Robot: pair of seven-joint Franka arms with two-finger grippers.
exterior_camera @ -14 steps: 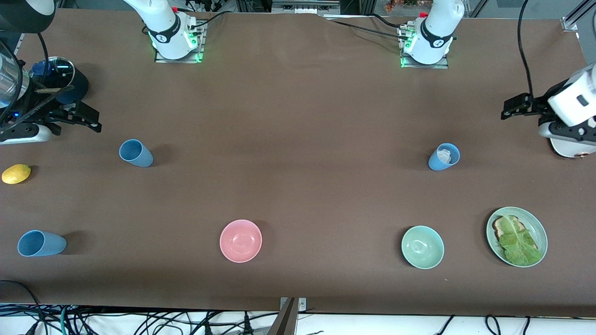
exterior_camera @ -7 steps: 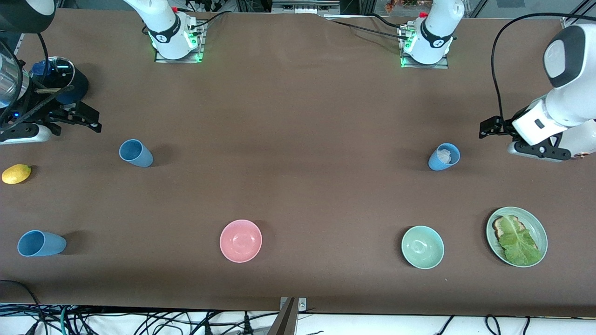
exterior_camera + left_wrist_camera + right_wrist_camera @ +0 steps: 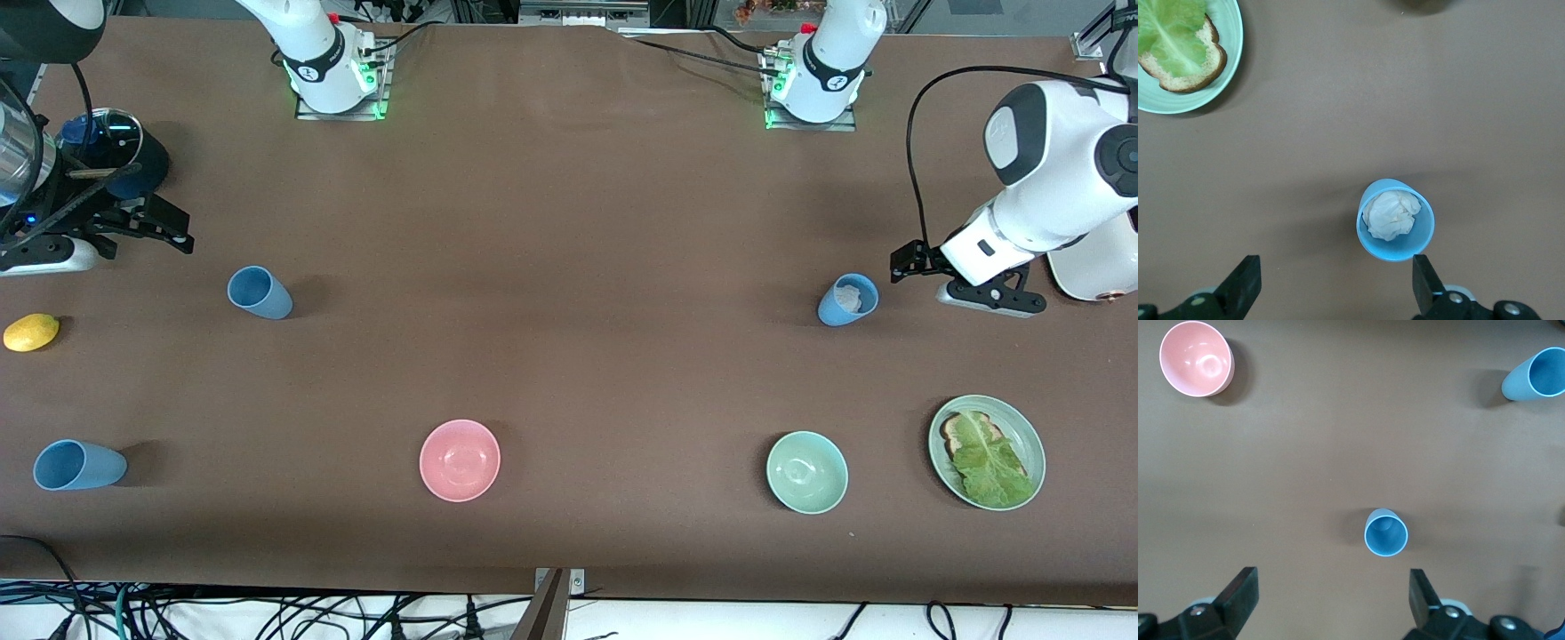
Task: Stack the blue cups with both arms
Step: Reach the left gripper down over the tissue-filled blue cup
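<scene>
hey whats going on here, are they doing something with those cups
Nothing is held yet. The left gripper is open beside the blue cup with crumpled white stuff in it. The right gripper is open near the dark-blue saucepan, with an empty blue cup just ahead of it. A third blue cup stands apart, so no stacking so far.

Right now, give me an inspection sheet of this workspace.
Surface: brown table, flat.
Job's things: three blue cups, apart, none stacked: stuffed cup holds crumpled white stuff; empty cup; corner cup.
Clutter: pink bowl; green bowl; plate with bread and lettuce; lemon; dark pan.
Grippers: left gripper open beside the stuffed cup; right gripper open, waiting by the pan.
Cables: tangle below the table's edge.
Surroundings: two more white robot arms at the table's back edge.
</scene>
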